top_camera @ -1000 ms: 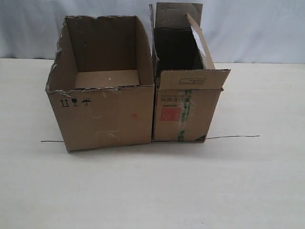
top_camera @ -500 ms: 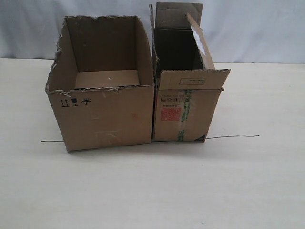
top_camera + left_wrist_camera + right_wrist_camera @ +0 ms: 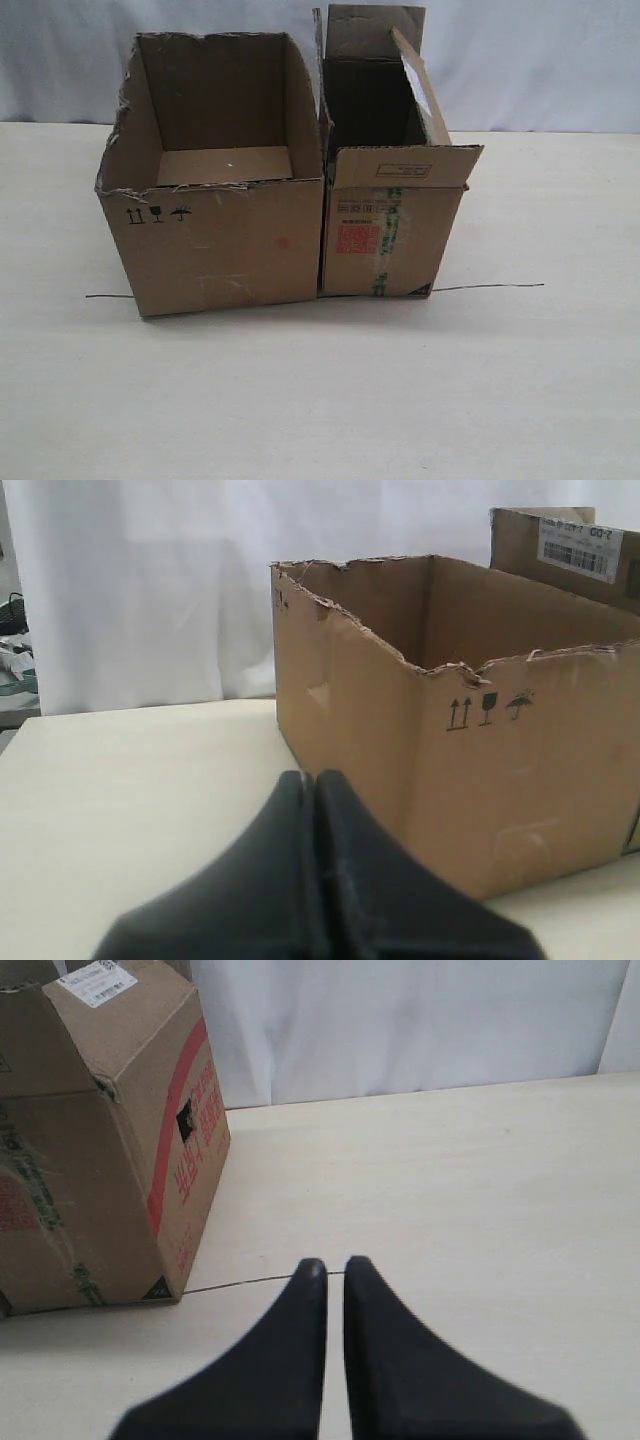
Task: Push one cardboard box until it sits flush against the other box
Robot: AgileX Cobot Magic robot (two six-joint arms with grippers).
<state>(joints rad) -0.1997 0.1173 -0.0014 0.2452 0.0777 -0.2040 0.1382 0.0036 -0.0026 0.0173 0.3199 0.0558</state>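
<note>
The wide cardboard box (image 3: 215, 245), with a ragged flapless rim and black handling symbols, stands on the table with its side against the other box (image 3: 385, 240), the narrower carton with upright flaps, a red label and green-printed tape. No gap shows between them along the front. Neither arm appears in the exterior view. In the left wrist view my left gripper (image 3: 311, 777) is shut and empty, a short way from the cardboard box (image 3: 500, 780). In the right wrist view my right gripper (image 3: 333, 1263) has its fingers nearly together, nothing between them, off to the side of the other box (image 3: 90, 1160).
A thin black line (image 3: 490, 287) runs across the pale table (image 3: 320, 400) under both boxes' front edges. A white curtain (image 3: 540, 60) hangs behind the table. Bare tabletop lies in front of and beside the boxes.
</note>
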